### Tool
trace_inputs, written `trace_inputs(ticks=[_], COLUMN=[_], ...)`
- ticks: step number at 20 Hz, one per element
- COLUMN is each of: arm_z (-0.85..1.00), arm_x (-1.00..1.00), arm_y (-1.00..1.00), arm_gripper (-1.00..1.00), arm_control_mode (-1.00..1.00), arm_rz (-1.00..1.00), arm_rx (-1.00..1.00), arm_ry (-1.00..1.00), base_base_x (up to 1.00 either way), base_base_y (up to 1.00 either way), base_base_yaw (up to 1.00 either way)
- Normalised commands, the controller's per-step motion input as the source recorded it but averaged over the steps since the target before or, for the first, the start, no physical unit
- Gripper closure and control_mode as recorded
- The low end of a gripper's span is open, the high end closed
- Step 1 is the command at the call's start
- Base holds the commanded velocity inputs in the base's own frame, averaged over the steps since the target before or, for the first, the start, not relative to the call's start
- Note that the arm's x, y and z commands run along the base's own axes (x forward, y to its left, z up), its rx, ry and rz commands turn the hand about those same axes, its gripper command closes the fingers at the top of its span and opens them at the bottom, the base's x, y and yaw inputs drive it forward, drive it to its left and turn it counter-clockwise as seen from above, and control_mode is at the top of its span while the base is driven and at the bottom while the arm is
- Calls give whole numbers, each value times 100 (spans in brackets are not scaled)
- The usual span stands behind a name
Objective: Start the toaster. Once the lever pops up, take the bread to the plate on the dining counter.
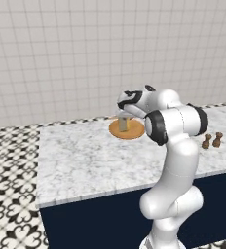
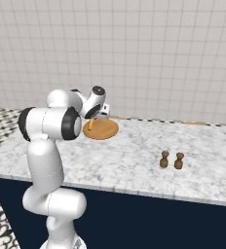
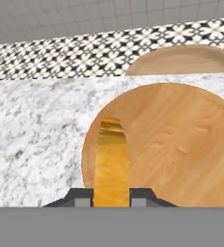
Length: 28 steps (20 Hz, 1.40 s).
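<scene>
My gripper point(image 1: 123, 117) hangs over the orange-brown plate point(image 1: 128, 129) at the far edge of the dining counter point(image 1: 85, 160), shut on the bread point(image 1: 123, 124). The slice stands on edge, its lower end at or just above the plate; I cannot tell whether it touches. In the hand view the golden-crusted bread point(image 3: 111, 164) rises between the dark fingertips point(image 3: 80, 197), above the left part of the plate point(image 3: 181, 144). From the right base view the bread point(image 2: 91, 124) shows at the plate's point(image 2: 103, 129) left side, under the hand point(image 2: 98, 115). The toaster is out of view.
Two small brown shakers point(image 1: 206, 141) point(image 1: 217, 139) stand on the marbled top to the right of the arm, also in the right base view point(image 2: 164, 159) point(image 2: 179, 160). Beyond the counter's far edge lie patterned floor point(image 3: 85, 53) and a second round wooden disc point(image 3: 181, 60).
</scene>
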Motion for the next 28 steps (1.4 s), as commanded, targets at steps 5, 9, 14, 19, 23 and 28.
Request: trace_inputs(ticks=[5, 9, 14, 19, 23, 28], arm_z=[0, -1, 0, 0, 7, 36], arm_x=[7, 0, 0, 0, -23, -41], arm_y=[0, -15, -37, -40, -26, 12], arm_gripper=[-100, -100, -100, -100, -100, -100], arm_control_mode=[-100, -100, -100, -100, -100, -100], arm_rz=[0, 0, 0, -2, -7, -10], arm_rx=[0, 0, 0, -1, -6, -12], arm_ry=[0, -2, -4, -2, 0, 0], base_base_x=[0, 0, 0, 0, 0, 0], base_base_y=[0, 0, 0, 0, 0, 0], base_base_yaw=[0, 0, 0, 0, 0, 0])
